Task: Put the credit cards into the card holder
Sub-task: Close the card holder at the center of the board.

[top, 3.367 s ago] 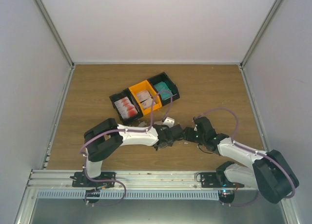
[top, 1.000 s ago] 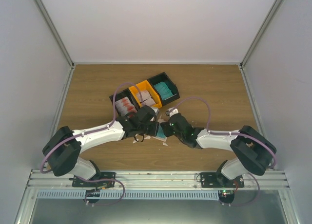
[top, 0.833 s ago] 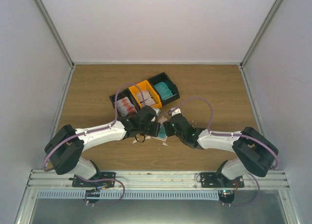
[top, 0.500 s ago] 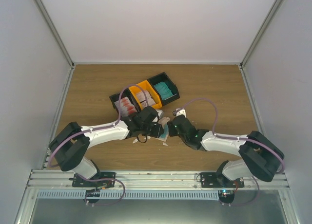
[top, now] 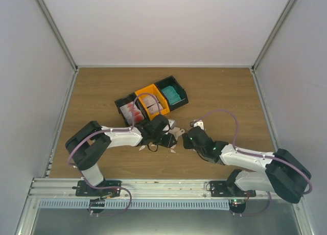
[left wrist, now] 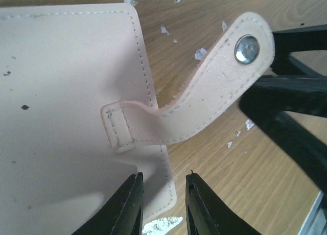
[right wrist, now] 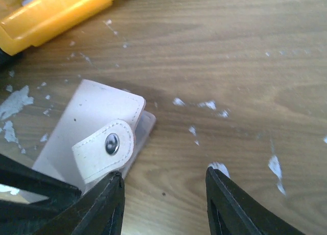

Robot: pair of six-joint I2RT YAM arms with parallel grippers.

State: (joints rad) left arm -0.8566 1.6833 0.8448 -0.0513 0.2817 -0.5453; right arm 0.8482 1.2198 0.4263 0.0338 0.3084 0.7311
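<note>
Left tool (left wrist: 162,208) hovers over one edge of the flat beige-tan card holder (left wrist: 61,102). Its black fingers (left wrist: 130,207) are set narrowly apart, the stitched edge shows in the gap, and nothing is clamped. The holder lies on the brown wood-grain tabletop (top: 219,92), between the two tools and just in front of the joined black-orange-black plastic bins (top: 184,97). Its tab clasp (left wrist: 204,102) is unfastened and curls upward, with the metal snap (left wrist: 247,42) showing. Right tool (right wrist: 164,204) stands just beside the holder, moderately wide, with only bare wood between its fingers. Teal credit cards (top: 172,96) sit in one black bin, and white cards with red markings (top: 133,112) in the other. Small white scraps (right wrist: 214,106) dot the wood nearby.
</note>
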